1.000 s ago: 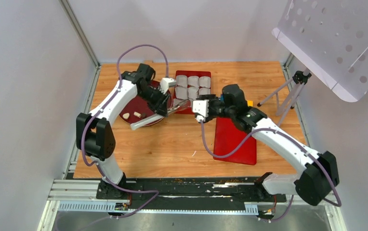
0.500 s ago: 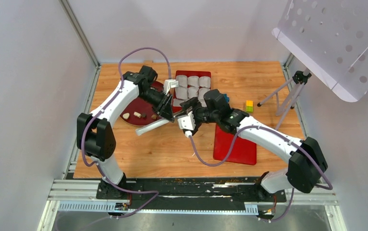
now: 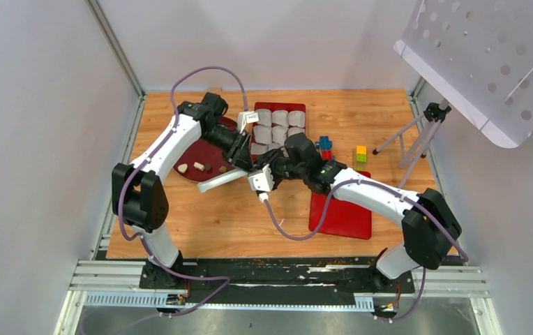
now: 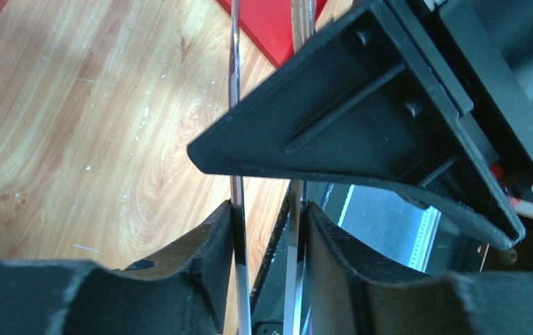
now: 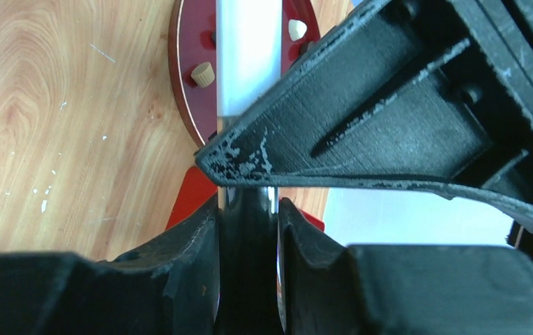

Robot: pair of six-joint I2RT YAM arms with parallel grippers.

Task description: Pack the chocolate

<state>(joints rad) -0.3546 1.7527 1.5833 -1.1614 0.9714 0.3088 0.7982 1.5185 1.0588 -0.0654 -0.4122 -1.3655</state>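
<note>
Several chocolate pieces [image 3: 199,166], cream and dark, lie on a dark red round plate [image 3: 194,150]; two pale ones [image 5: 203,72] also show in the right wrist view. My left gripper [image 3: 248,161] is shut on a pair of metal tongs [image 3: 216,181], whose two blades [image 4: 238,174] run between its fingers. My right gripper [image 3: 261,173] meets it at the same spot. Its jaws are closed on the tongs' shiny end [image 5: 248,209]. A red tray [image 3: 298,106] of white paper cups [image 3: 280,117] lies just behind both grippers.
A flat red lid [image 3: 340,206] lies on the wooden table under the right arm. Coloured toy blocks [image 3: 325,145] and a yellow-green block [image 3: 361,152] sit right of the tray. A small tripod [image 3: 417,132] stands at the far right.
My right arm has moved a little to the left, closer to the left gripper. The left gripper has shifted a little to the right with the tongs.
</note>
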